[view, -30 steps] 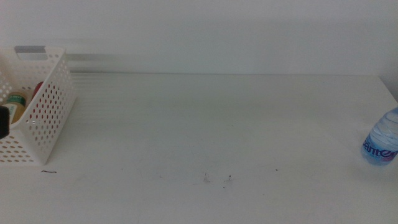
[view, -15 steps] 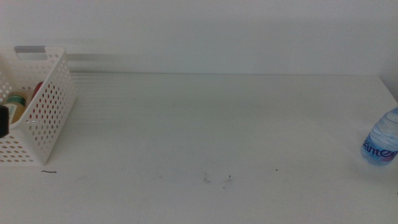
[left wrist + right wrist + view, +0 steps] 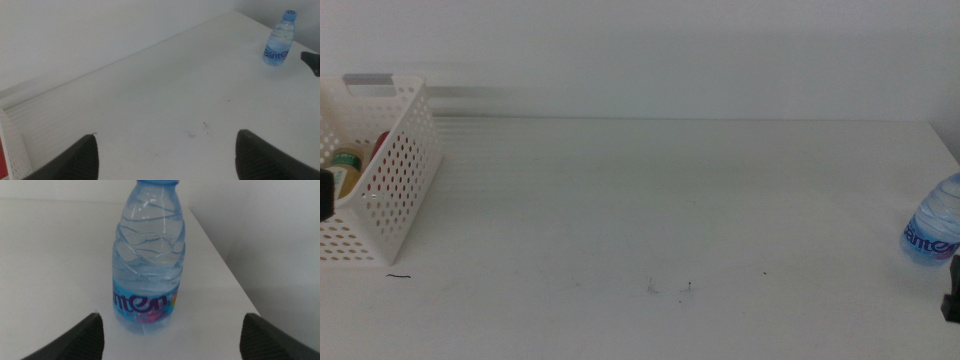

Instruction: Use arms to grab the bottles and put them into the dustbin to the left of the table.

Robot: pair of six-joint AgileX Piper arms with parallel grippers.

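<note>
A clear water bottle [image 3: 932, 226] with a blue label stands upright at the table's far right edge. The right wrist view shows this bottle [image 3: 148, 260] close up, just ahead of my right gripper [image 3: 170, 344], whose jaws stand wide open and apart from it. That right gripper [image 3: 951, 296] shows as a dark tip just in front of the bottle. The white perforated dustbin [image 3: 395, 175] sits at the far left and holds a yellow bottle [image 3: 345, 166] and a red can [image 3: 382, 141]. My left gripper [image 3: 165, 152] is open and holds nothing, beside the dustbin [image 3: 11, 145].
The white table [image 3: 650, 200] stretches between the dustbin and the water bottle, with a few dark specks [image 3: 670, 288] near the front. A white wall runs along the back. The table's right edge lies just past the bottle.
The right gripper's dark tip has come into the middle view at the lower right edge, near the water bottle. Nothing else has moved.
</note>
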